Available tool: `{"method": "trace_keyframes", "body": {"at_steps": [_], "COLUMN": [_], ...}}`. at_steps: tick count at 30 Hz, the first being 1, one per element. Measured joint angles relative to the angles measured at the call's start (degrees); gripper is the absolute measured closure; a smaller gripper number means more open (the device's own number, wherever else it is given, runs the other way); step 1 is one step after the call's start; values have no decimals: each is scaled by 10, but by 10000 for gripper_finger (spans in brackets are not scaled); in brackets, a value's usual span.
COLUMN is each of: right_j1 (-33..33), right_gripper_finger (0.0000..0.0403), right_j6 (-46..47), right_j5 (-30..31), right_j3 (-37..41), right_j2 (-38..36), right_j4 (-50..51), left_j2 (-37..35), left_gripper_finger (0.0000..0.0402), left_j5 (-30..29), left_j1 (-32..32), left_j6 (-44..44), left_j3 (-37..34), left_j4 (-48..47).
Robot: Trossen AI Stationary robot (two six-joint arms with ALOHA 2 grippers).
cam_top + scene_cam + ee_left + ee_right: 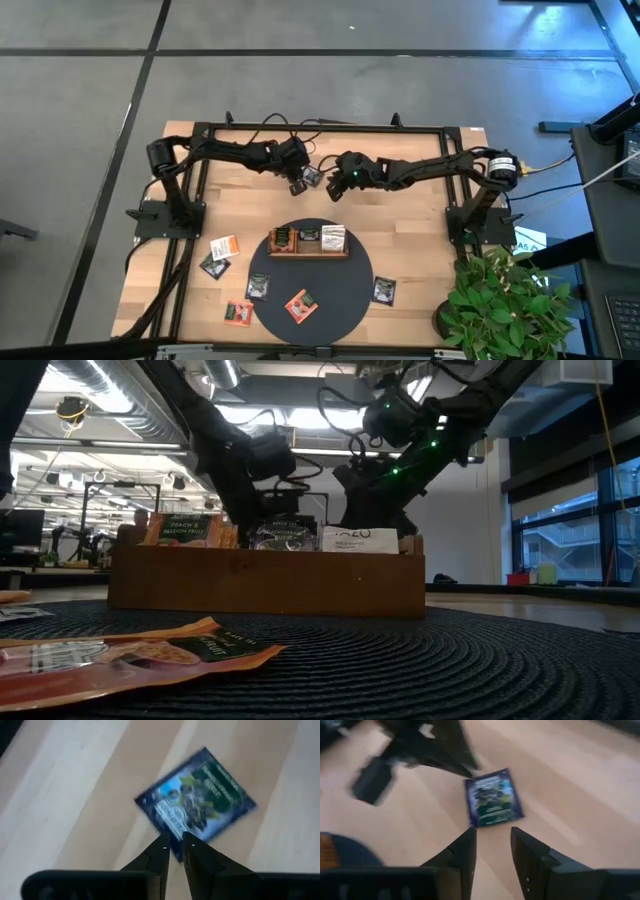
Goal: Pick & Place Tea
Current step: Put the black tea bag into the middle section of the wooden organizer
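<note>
At frame centre, the round dark mat [340, 290] carries the wooden tray [309, 250], already stocked with sachets. Above it, over bare tabletop with ample room, the left gripper [173, 851] pinches the edge of a dark tea sachet [197, 795], apparently presenting it for handover; the right gripper [492, 840] faces it, fingers parted and empty.

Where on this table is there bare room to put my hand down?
Bare wood lies between the tray and the right gripper. It is crowded near the mat, with sachets scattered, and where the left gripper pinches a dark sachet.
</note>
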State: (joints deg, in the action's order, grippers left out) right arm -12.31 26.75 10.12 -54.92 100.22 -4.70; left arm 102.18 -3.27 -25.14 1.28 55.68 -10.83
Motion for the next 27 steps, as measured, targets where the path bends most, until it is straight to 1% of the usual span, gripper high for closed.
{"method": "trace_keyframes", "body": {"at_steps": [3, 7, 10, 14, 18, 22, 27], "right_j1": [-12, -18, -19, -23, -32, -41, -43], "right_gripper_finger": [260, 223, 198, 178, 174, 181, 190], "right_j6": [13, 38, 96, 108, 148, 178, 181], "right_j5": [-40, -42, -39, -38, -38, -38, -40], "right_j3": [0, -1, -1, 0, -1, -3, -2], "right_j2": [16, 41, 61, 84, 102, 112, 114], "right_j4": [-15, -20, -18, -18, -22, -20, -24], "left_j2": [21, 47, 60, 66, 67, 68, 69], "left_gripper_finger": [350, 352, 353, 351, 350, 353, 352], "left_j5": [13, 14, 19, 38, 45, 46, 47], "left_j1": [-6, -9, -6, 7, 27, 42, 56], "left_j6": [-5, -12, -16, -26, -26, -32, -35], "left_j3": [0, 4, 4, 3, 2, 2, 1], "left_j4": [22, 41, 47, 70, 92, 105, 116]}}
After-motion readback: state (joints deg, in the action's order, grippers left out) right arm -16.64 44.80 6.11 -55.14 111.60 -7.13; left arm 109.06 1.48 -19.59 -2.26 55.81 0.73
